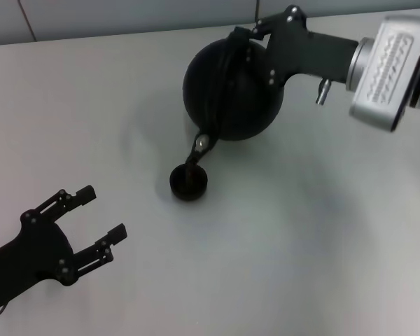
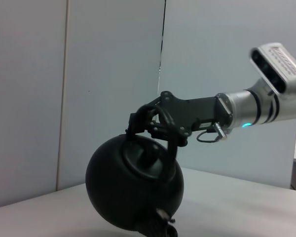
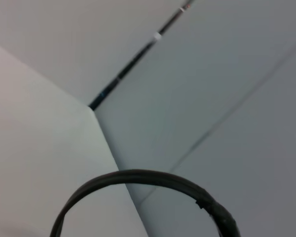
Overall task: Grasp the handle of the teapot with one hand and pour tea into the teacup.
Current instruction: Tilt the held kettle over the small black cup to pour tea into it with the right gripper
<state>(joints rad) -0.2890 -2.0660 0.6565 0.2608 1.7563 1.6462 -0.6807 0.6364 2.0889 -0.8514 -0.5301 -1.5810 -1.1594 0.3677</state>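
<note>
Head view shows a big round black teapot [image 1: 231,87] lifted up over a pale grey table [image 1: 322,238], far back and a bit right of the middle. The pot is tipped over, so its short spout [image 1: 199,145] points down. Right under the spout sits the tiny black teacup [image 1: 189,181], standing upright on the table near the middle. The spout tip hangs just above the cup's rim, and no stream can be seen running from the spout into the cup. The right gripper [image 1: 248,35] reaches in from the right side, and its fingers are closed around the handle [image 1: 227,63], the thick black hoop on the pot. The left gripper [image 1: 101,217] waits low at the near left of the table, well apart from the cup and the pot, with its two fingers spread wide and nothing between them. In the left wrist view you can see the teapot [image 2: 133,182] leaning over with the right gripper [image 2: 148,121] clamped on the handle [image 2: 145,148], and a grey wall [image 2: 89,74] behind. In the right wrist view, only the curved black handle [image 3: 148,185] shows, against the table and the wall.
</note>
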